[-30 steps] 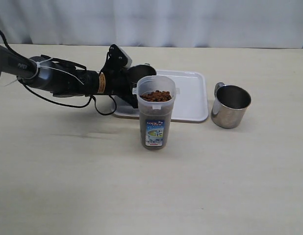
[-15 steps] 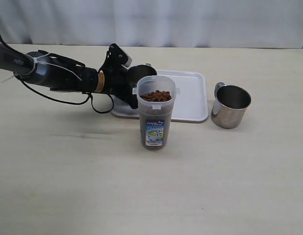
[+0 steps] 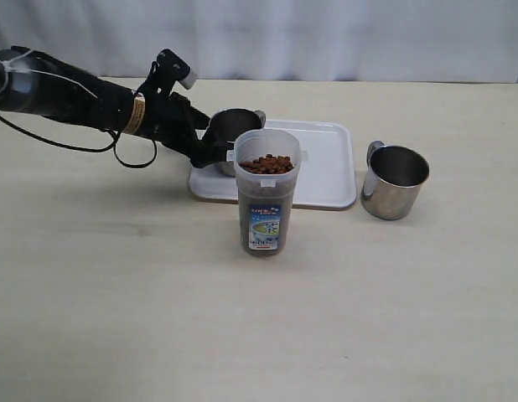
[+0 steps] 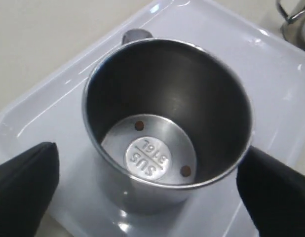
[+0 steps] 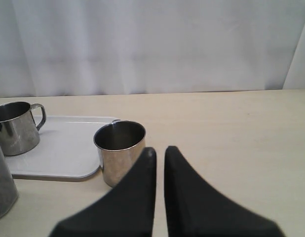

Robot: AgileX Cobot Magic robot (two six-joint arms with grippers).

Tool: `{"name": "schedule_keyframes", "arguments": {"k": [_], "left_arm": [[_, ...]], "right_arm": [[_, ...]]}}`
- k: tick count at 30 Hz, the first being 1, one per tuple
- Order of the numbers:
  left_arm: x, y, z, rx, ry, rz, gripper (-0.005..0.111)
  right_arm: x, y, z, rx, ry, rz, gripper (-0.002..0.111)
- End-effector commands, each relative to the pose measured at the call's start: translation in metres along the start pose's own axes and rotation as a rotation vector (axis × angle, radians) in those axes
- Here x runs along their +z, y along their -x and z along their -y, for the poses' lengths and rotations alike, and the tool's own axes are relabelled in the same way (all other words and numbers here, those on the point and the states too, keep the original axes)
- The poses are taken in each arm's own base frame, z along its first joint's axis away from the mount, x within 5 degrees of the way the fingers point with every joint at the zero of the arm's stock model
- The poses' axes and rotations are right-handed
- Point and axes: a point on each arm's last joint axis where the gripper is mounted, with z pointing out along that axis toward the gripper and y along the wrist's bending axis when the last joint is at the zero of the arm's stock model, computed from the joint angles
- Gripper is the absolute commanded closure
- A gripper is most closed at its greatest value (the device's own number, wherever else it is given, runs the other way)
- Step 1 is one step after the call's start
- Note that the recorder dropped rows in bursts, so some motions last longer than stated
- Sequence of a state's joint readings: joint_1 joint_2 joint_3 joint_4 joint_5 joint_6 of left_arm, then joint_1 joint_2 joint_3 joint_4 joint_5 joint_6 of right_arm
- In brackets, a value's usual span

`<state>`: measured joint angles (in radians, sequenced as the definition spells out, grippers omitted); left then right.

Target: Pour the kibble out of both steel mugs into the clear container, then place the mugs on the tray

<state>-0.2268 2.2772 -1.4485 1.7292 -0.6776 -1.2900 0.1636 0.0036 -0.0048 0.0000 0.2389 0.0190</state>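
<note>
Standing on the tray's [image 3: 326, 172] left end, one steel mug [image 3: 235, 124] sits inside the partly open left hand [image 3: 209, 146]. The other steel mug [image 3: 395, 182] stands on the counter [image 3: 116, 293] right of the tray; the clear container [image 3: 266, 213] holding kibble [image 3: 266, 164] stands in front of the tray. The right hand [image 5: 160, 153] is closed, empty.

I note a pale beige tabletop [image 3: 116, 318], matte and unmarked, filling my exterior view. A white pleated curtain [image 3: 326, 38] closes off its far edge, from ten to two o'clock.
</note>
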Motion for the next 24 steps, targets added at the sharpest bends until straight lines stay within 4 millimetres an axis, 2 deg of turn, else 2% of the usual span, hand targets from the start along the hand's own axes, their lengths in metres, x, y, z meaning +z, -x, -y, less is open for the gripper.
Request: {"name": "schedule_keyframes", "arguments": {"k": [1, 5, 9, 13, 14, 15, 16, 17, 18, 19, 20, 21, 23, 24], "left_arm": [[-0.013, 0.005, -0.001, -0.025, -0.088, 0.041, 0.027], [-0.022, 0.004, -0.004, -0.052, -0.135, 0.067, 0.027], [-0.039, 0.011, -0.011, -0.092, -0.128, 0.096, 0.027], [-0.069, 0.026, -0.019, -0.162, -0.1, 0.142, 0.027], [-0.086, 0.036, -0.017, -0.167, -0.129, 0.176, 0.028], [-0.092, 0.042, -0.013, -0.172, -0.158, 0.19, 0.028], [-0.108, 0.053, -0.006, -0.206, -0.213, 0.216, 0.038], [-0.116, 0.059, -0.003, -0.217, -0.228, 0.227, 0.045], [-0.131, 0.071, 0.007, -0.232, -0.276, 0.246, 0.07], [-0.137, 0.076, 0.011, -0.228, -0.292, 0.254, 0.085], [-0.152, 0.088, 0.021, -0.193, -0.308, 0.276, 0.107], [-0.158, 0.093, 0.025, -0.197, -0.305, 0.282, 0.107], [-0.189, 0.108, 0.047, -0.242, -0.295, 0.302, 0.107], [-0.201, 0.109, 0.058, -0.247, -0.288, 0.309, 0.107]], "right_arm": [[0.0, -0.001, 0.0, 0.0, 0.004, 0.001, 0.104], [0.0, -0.001, 0.0, 0.0, 0.004, 0.001, 0.104], [0.0, -0.001, 0.0, 0.0, 0.004, 0.001, 0.104], [0.0, -0.001, 0.0, 0.0, 0.004, 0.001, 0.104], [0.0, -0.001, 0.0, 0.0, 0.004, 0.001, 0.104], [0.0, -0.001, 0.0, 0.0, 0.004, 0.001, 0.104], [0.0, -0.001, 0.0, 0.0, 0.004, 0.001, 0.104], [0.0, -0.001, 0.0, 0.0, 0.004, 0.001, 0.104], [0.0, -0.001, 0.0, 0.0, 0.004, 0.001, 0.104], [0.0, -0.001, 0.0, 0.0, 0.004, 0.001, 0.104], [0.0, -0.001, 0.0, 0.002, 0.005, 0.001, 0.104], [0.0, -0.001, 0.0, 0.002, 0.005, 0.001, 0.104], [0.0, -0.001, 0.0, 0.002, 0.005, 0.001, 0.104], [0.0, -0.001, 0.0, 0.002, 0.005, 0.001, 0.104]]}}
